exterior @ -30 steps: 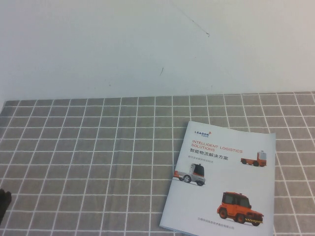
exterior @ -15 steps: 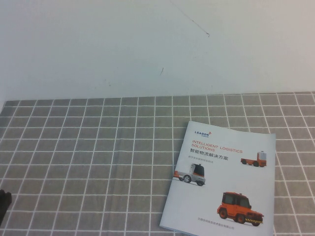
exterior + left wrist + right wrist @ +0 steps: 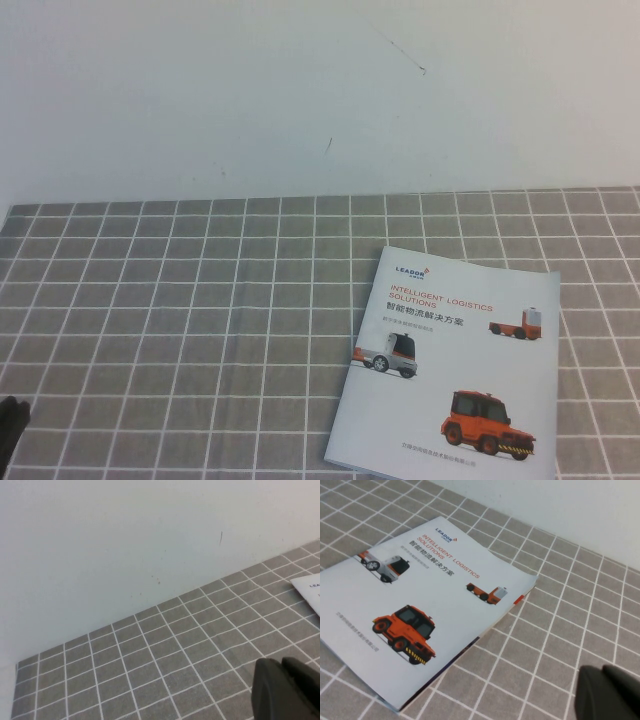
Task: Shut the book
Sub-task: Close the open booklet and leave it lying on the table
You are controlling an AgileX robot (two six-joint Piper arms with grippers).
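A white brochure-style book (image 3: 455,365) lies shut and flat on the grey checked cloth at the right, front cover up, with pictures of orange vehicles on it. My left gripper (image 3: 8,425) shows only as a dark tip at the near left corner, far from the book. In the left wrist view it (image 3: 282,665) hangs over bare cloth, fingers together, with a corner of the book (image 3: 310,587) at the frame's edge. My right gripper (image 3: 603,671) is out of the high view. In the right wrist view its fingers are pressed together with nothing between them, beside the book (image 3: 425,600) but apart from it.
The grey checked tablecloth (image 3: 180,320) covers the whole table. A plain white wall (image 3: 300,90) rises directly behind its far edge. Nothing else lies on the cloth.
The left gripper's dark tip has slid slightly lower toward the near left corner of the high view. The book has not moved.
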